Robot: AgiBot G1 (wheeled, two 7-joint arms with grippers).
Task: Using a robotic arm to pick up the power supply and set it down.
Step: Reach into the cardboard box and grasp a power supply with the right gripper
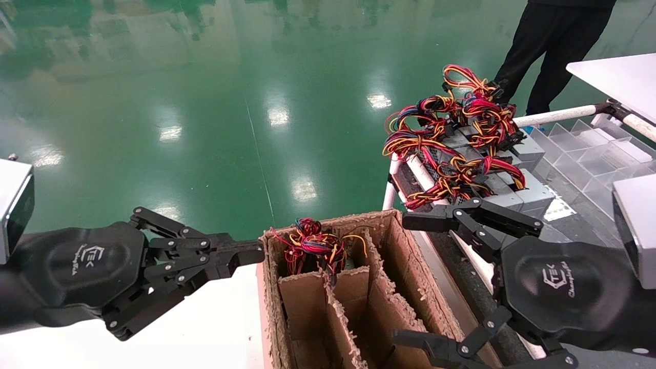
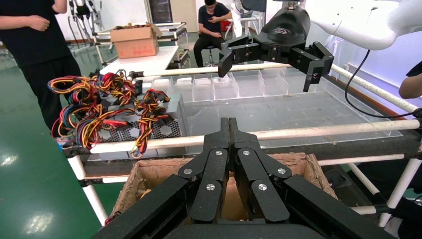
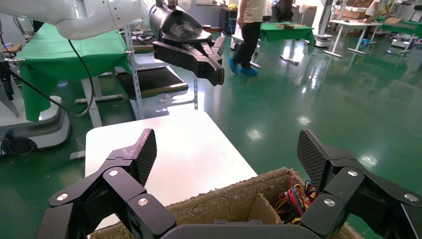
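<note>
Several grey power supplies (image 1: 533, 197) with red, yellow and blue wire bundles (image 1: 461, 128) lie piled on a white-pipe rack at the right; their perforated faces (image 2: 164, 129) show in the left wrist view. Another wire bundle (image 1: 312, 246) sticks out of the far compartment of a divided cardboard box (image 1: 400, 256), also seen as wires (image 3: 296, 196) in the right wrist view. My right gripper (image 1: 410, 279) hangs open over the box's right side, short of the pile, holding nothing (image 3: 228, 154). My left gripper (image 1: 251, 251) is shut and empty at the box's left rim (image 2: 229, 124).
The box (image 2: 144, 172) stands between a white table (image 1: 205, 333) and the pipe rack (image 1: 410, 171). Clear plastic trays (image 1: 589, 148) fill the rack beyond the pile. A person in black (image 1: 553, 41) stands behind it on the green floor. Another table corner (image 1: 620, 77) is at the far right.
</note>
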